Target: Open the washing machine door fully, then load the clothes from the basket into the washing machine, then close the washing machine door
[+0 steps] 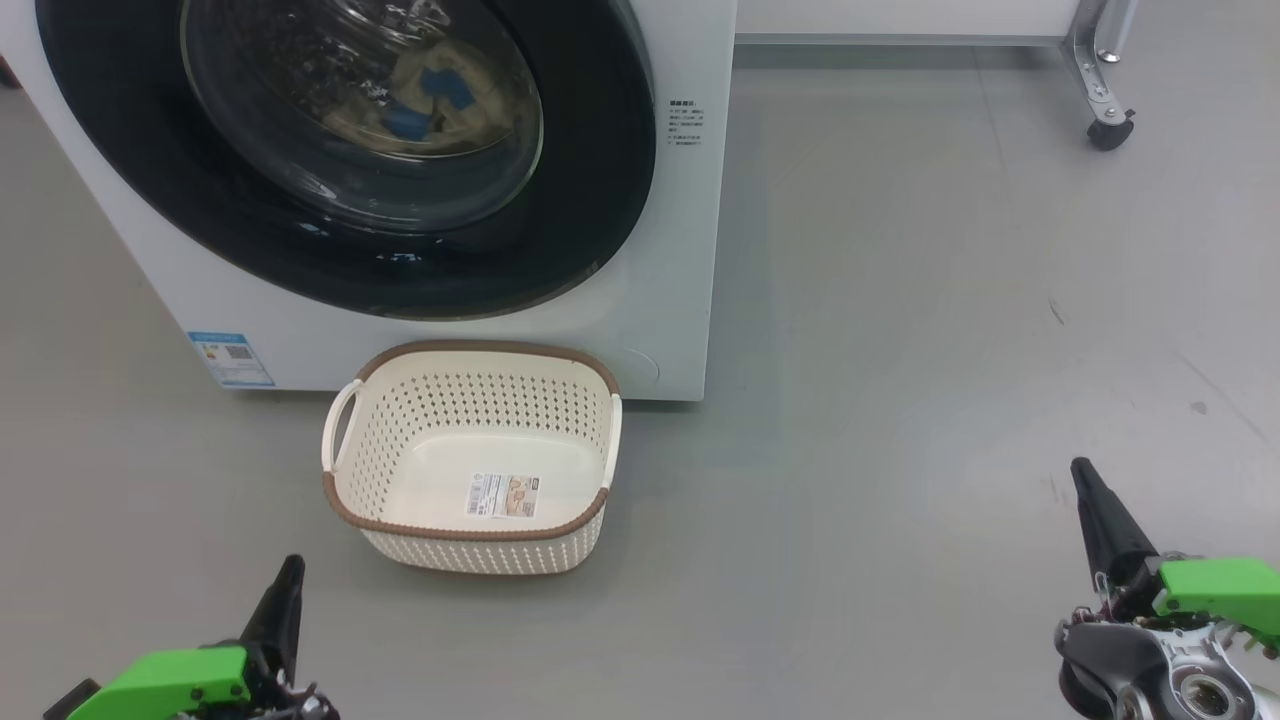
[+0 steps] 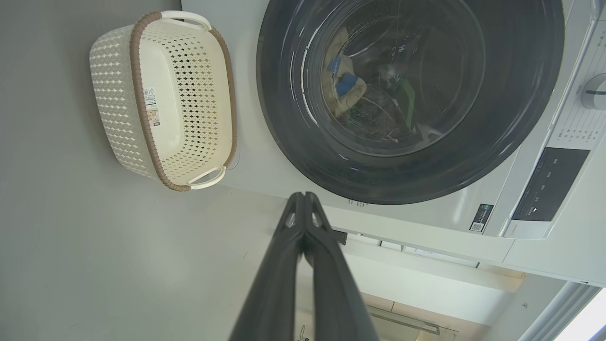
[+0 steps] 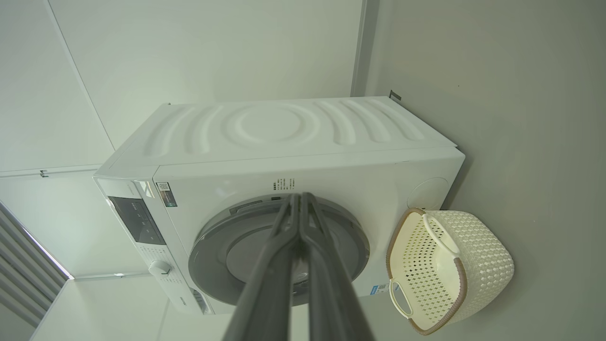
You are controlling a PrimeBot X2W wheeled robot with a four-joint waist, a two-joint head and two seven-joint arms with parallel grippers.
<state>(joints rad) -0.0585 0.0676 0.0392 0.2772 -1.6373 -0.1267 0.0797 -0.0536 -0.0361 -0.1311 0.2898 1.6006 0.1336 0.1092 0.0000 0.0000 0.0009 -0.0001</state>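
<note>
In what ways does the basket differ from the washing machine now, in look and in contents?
The basket is small and cream with a brown rim; the washing machine is big and white. The basket is empty and open on top; the washing machine holds the clothes behind its shut door. Both stand on the grey floor.

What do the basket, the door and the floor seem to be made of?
Basket: likely moulded plastic, cream and slightly shiny, with regular holes and a brown woven-look rim.
Door: glossy black rim, probably plastic, showing reflections. The clear centre is glass or plastic, and the clothes show through it.
Floor: smooth, grey and matte. It may be vinyl or coated concrete; I cannot tell which.
</note>
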